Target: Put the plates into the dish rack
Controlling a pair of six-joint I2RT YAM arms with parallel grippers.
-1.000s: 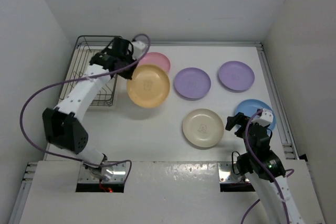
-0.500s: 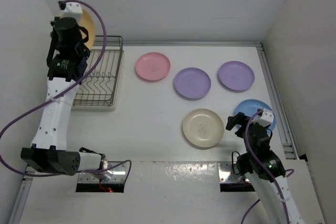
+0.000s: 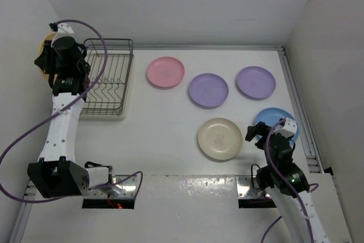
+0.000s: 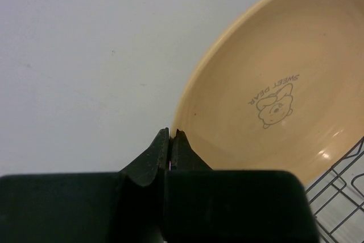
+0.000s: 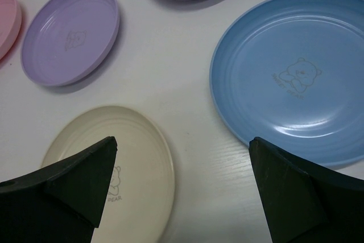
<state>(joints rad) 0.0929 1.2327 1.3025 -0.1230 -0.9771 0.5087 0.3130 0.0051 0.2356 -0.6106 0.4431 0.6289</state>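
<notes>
Orange-yellow plastic is filling the left wrist view: we are pinching the orange-yellow plate by its rim in the left claw, whose jaws are sitting almost together on that thin edge. We are holding it in the air just past the left side of the dish rack, close to the wall. We are judging the grip to be the weak point. With so little rim caught, the plate could be swinging or slipping on its way over the rack, knocking the wall or the rack's top wire, or landing flat across the prongs rather than between them. Its face is carrying a small bear drawing with "SWEET PEAR" beside it. Right of the rack, the pink plate, a lilac plate, a second lilac plate, the cream plate and the light blue plate are lying flat on the surface; the cream one's print is ending in "PEAR". The right claw is hanging wide open and empty over the last two.
</notes>
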